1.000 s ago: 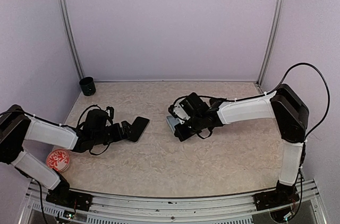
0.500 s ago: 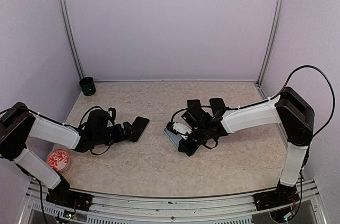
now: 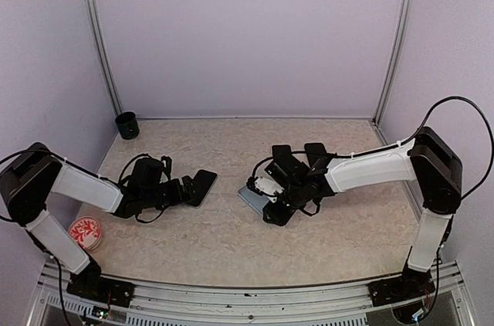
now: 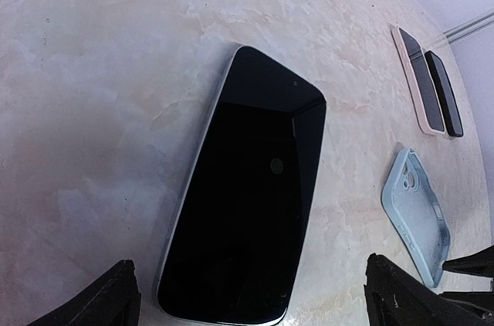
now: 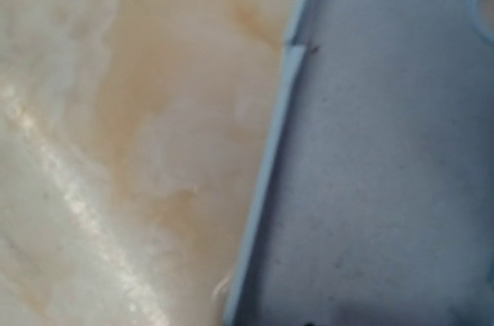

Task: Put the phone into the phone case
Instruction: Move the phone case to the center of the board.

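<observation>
Hovering low, the left gripper [image 4: 251, 307] stands released, its fingers wide to either side of the phone [image 4: 247, 195], which lies flat, dark face up, uncased. My worry is that a flat slab could skid out of a closing pinch. Beyond, the phone case [image 4: 417, 214] lies open side up under the right gripper [image 3: 272, 204]; whether that gripper is clamped I cannot tell, and a nudge would spoil alignment. Bare table [image 3: 231, 241] runs between them, and two spare handsets [image 4: 432, 83] sit farther back.

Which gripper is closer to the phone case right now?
Right. The right gripper hangs directly over the light blue phone case. The left gripper is across the table, open around the near end of the black phone.
</observation>
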Robot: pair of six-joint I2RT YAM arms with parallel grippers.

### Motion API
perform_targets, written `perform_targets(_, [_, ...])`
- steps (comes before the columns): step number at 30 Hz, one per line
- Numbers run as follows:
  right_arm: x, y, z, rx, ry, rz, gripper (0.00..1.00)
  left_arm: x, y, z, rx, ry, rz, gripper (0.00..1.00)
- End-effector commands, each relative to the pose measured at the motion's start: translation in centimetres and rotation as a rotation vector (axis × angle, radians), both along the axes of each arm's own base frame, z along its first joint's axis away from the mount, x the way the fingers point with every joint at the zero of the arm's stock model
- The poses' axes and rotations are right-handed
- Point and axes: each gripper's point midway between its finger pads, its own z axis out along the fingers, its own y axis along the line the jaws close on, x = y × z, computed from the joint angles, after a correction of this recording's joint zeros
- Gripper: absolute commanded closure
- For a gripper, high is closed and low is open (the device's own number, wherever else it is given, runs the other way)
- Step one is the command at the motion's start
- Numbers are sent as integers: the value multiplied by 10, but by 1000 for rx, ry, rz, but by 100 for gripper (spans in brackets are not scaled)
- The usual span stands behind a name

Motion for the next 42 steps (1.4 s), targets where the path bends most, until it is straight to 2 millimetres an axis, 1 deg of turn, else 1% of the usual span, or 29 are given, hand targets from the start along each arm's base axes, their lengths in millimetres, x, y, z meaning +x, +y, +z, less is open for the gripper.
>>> perform_targets(1, [5,15,47,117,-26,-43,61,13,-4,9,-26,-33,6,1])
perform_targets(3, [9,26,64,170,-21,-56,55,13,-7,8,-35,-30,-9,1])
perform_targets(4, [12,34,73,200,-19,-61,54,13,-10,9,-46,-34,-20,1])
perform_targets(7, [18,51,89,265,1,-77,51,8,-20,10,-89,-34,-71,1])
perform_targets(8, [19,55,92,282,7,-84,49,6,-23,11,-102,-38,-86,1])
perform_targets(9, [23,59,96,297,6,-96,46,3,-25,12,-112,-38,-100,1])
perform_targets(11, [30,65,97,315,14,-123,44,-2,-30,11,-123,-37,-124,1])
perform_targets(13, [40,68,94,310,24,-163,43,-7,-35,9,-130,-30,-144,1])
perform_targets(17, [61,68,86,302,45,-252,42,-19,-51,8,-154,-26,-201,1])
perform_targets(19, [71,67,84,305,45,-290,41,-25,-63,8,-167,-27,-240,1])
perform_targets(21, [79,66,83,304,43,-320,40,-27,-69,2,-167,-7,-253,1])
perform_targets(23, [84,67,85,315,42,-329,39,-26,-62,-1,-163,-6,-219,1])
perform_targets(24, [83,69,85,319,45,-325,39,-25,-57,3,-169,-27,-204,1])
perform_targets(25, [83,69,86,323,49,-323,38,-24,-54,12,-174,-55,-195,1])
perform_targets(26, [83,70,86,324,50,-320,38,-22,-49,15,-158,-67,-183,1])
perform_targets(28, [82,69,84,322,50,-319,38,-14,-38,30,-105,-108,-145,1])
perform_targets(30, [82,68,81,316,52,-320,38,-1,-26,40,-29,-137,-87,1])
perform_targets(32, [81,68,79,315,56,-321,37,5,-18,43,20,-142,-59,1])
perform_targets(34, [81,69,79,318,61,-320,37,9,-15,41,39,-124,-47,1])
perform_targets(42, [82,70,85,328,56,-316,31,6,-17,7,45,-39,-54,1])
